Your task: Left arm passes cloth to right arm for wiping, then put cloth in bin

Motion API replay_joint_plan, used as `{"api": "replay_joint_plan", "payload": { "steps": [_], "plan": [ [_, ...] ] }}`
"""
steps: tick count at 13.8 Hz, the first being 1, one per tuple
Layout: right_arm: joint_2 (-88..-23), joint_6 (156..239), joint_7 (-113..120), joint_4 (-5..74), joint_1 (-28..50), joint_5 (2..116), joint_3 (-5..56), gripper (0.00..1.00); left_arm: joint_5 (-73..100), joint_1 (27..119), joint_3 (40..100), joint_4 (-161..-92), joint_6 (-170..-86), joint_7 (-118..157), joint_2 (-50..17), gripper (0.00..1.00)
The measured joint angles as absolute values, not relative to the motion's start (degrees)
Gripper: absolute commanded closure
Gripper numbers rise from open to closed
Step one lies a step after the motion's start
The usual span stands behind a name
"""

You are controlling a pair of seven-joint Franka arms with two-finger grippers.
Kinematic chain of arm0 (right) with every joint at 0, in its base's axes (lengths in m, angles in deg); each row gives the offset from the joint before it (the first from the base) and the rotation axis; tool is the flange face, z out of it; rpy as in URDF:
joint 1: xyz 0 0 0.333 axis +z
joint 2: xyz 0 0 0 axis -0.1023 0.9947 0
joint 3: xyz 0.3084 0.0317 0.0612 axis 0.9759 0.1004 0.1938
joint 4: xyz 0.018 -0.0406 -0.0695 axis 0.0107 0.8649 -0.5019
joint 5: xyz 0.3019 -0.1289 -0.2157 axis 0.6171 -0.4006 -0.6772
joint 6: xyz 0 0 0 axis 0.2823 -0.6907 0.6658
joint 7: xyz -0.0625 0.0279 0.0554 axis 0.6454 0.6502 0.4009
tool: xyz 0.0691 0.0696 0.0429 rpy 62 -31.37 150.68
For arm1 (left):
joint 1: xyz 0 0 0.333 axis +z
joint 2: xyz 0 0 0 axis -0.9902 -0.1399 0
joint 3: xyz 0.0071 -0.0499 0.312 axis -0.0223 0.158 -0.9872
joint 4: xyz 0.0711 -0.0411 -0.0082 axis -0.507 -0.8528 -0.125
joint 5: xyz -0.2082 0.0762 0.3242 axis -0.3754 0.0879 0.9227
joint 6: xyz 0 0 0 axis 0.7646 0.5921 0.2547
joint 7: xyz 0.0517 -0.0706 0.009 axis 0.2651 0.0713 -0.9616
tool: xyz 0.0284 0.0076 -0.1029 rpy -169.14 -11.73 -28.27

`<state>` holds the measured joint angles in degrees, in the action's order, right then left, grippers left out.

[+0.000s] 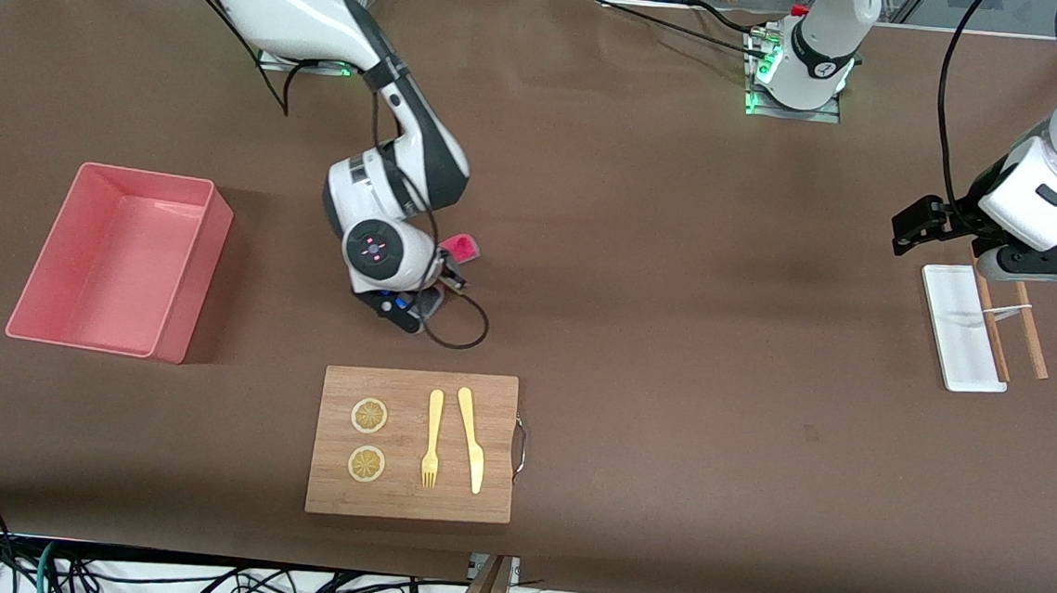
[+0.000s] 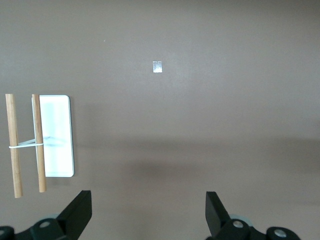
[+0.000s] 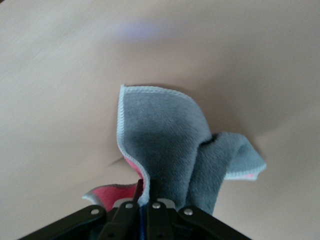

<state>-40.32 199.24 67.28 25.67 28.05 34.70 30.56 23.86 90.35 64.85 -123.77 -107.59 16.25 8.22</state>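
Nearest: wooden board [image 1: 413,444], lower centre. Right gripper [image 1: 441,276], mid-frame, bent low, clamped on cloth [image 3: 165,145] against bare table [image 1: 674,344]. Left gripper [image 2: 148,217], right edge, raised, fingers apart, waiting above white tray [image 2: 56,135]. Bin [image 1: 122,259] at left.

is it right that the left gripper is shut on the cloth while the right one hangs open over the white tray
No, the arms are swapped. The right wrist view shows the right gripper shut on the cloth; the left gripper hangs open beside the white tray.

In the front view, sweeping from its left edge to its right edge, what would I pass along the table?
Pink bin → right gripper holding the cloth → wooden board → left gripper → white tray.
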Motion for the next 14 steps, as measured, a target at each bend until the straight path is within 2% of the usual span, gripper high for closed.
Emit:
{"api": "replay_joint_plan", "payload": {
  "steps": [4, 8, 14],
  "plan": [
    [-39.4, 204.0, 75.9, 23.9, 32.7, 35.4, 30.6, 1.00, 23.6, 90.6, 64.9, -123.4, -107.6, 16.3, 7.8, 0.00],
    [-38.3, 205.6, 76.8, 22.6, 33.2, 37.6, 30.3, 1.00, 23.6, 90.4, 65.5, -122.7, -107.6, 16.3, 7.8, 0.00],
    [-37.8, 196.5, 58.2, 22.6, 25.4, 37.3, 28.7, 1.00, 23.6, 90.2, 67.3, -121.8, -107.6, 16.3, 7.8, 0.00]
  ]
}}
